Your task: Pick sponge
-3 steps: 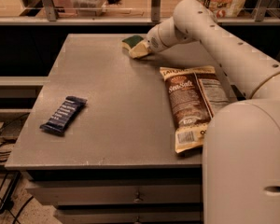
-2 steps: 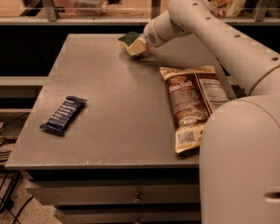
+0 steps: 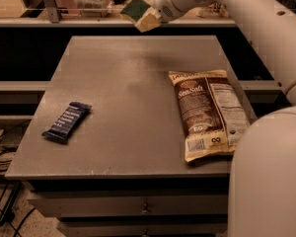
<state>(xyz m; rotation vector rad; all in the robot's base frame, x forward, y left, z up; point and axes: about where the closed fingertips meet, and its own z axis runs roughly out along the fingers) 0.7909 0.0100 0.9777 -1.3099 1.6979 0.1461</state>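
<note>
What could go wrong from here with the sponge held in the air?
1. The gripper seems to hold the sponge by one end, with most of it sticking out at a tilt. A hold like that on soft foam may slip.
2. The sponge hangs near the far edge of the table. If dropped, it might fall into the dark gap behind the table, where it would be hard to reach.
</note>
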